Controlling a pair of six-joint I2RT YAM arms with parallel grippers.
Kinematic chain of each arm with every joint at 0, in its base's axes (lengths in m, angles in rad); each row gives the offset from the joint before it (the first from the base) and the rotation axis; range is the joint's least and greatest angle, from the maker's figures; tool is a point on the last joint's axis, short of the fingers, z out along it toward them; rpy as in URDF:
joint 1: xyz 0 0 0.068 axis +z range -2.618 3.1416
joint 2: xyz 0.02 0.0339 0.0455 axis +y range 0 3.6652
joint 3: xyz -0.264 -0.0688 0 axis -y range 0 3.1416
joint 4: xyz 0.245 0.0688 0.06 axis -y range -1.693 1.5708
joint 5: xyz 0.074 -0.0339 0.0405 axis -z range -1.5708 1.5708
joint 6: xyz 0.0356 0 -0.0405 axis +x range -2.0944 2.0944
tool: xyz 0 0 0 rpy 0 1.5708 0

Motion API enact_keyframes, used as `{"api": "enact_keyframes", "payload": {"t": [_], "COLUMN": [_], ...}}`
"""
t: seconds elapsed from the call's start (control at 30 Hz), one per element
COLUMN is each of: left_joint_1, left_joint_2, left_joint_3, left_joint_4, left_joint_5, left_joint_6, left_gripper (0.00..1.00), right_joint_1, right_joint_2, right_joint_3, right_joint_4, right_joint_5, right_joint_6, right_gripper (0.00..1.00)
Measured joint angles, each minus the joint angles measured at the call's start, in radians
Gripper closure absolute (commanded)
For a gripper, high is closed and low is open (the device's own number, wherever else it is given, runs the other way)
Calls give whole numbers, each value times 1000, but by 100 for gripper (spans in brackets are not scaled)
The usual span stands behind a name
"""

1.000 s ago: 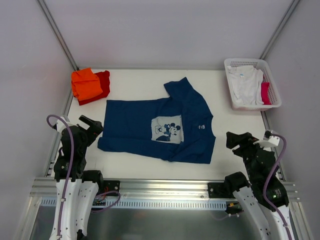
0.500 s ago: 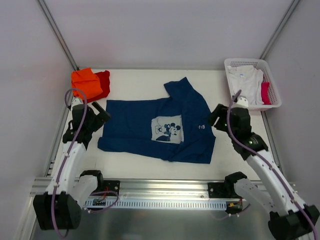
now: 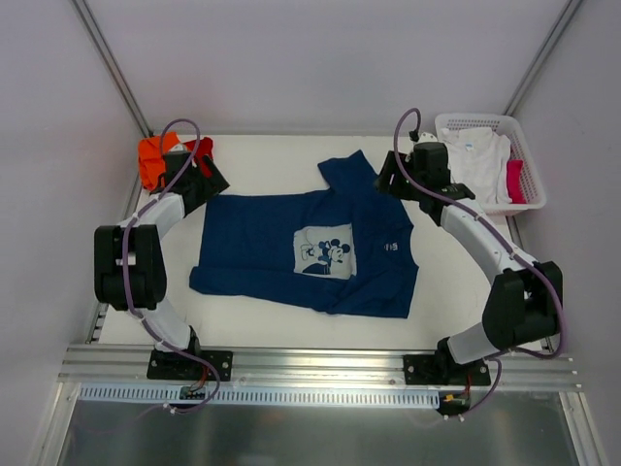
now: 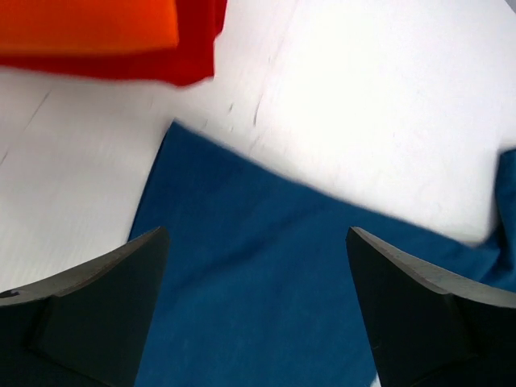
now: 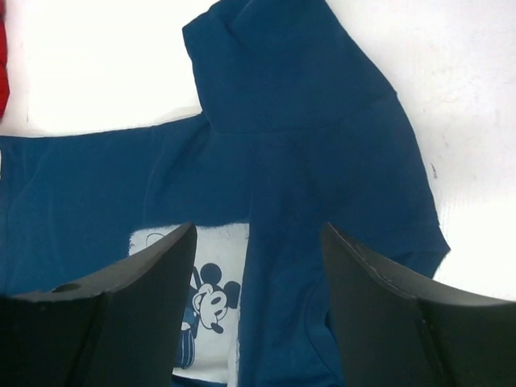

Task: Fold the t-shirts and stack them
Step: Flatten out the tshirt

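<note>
Orange tee (image 3: 150, 155) and red tee (image 4: 197, 48) are lying folded, stacked; navy tee (image 3: 291, 243) is awaiting folding under left gripper (image 4: 256, 242) and right gripper (image 5: 258, 234), both gaping empty; basket (image 3: 485, 116) is holding more

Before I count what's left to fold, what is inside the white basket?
A crumpled white t-shirt fills most of the basket, with a pink-red cloth along its right side. Whatever lies beneath them is covered.

Two slim arms here, the left arm (image 3: 160, 216) and the right arm (image 3: 475, 230): white shells, chunky black joints. A lilac cable (image 3: 179, 121) loops off each wrist. Black base plates (image 3: 180, 364) at the near edge. The left hand (image 4: 258, 250) has matte black wedge fingers (image 4: 97, 314).
</note>
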State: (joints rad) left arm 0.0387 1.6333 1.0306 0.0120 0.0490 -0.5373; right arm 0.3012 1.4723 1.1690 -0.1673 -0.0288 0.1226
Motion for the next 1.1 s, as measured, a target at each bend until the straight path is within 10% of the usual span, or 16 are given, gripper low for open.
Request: {"api": "enact_keyframes", "payload": {"t": [0.43,1.1], "left_joint_1": [0,2], "left_joint_2": [319,323], "left_joint_3": [325,342], "left_joint_4": [-11,-155], "left_joint_5": [11,-58], "left_joint_6": [48,74], "left_gripper": [21,17], "right_joint_1": [-61,-138], "right_joint_2": [114,485], "right_joint_3": [78,435], "right_joint_4": [55,-35], "right_joint_5": [-129,-227], "right_joint_6": [-4,-4], "right_gripper": [35,35]}}
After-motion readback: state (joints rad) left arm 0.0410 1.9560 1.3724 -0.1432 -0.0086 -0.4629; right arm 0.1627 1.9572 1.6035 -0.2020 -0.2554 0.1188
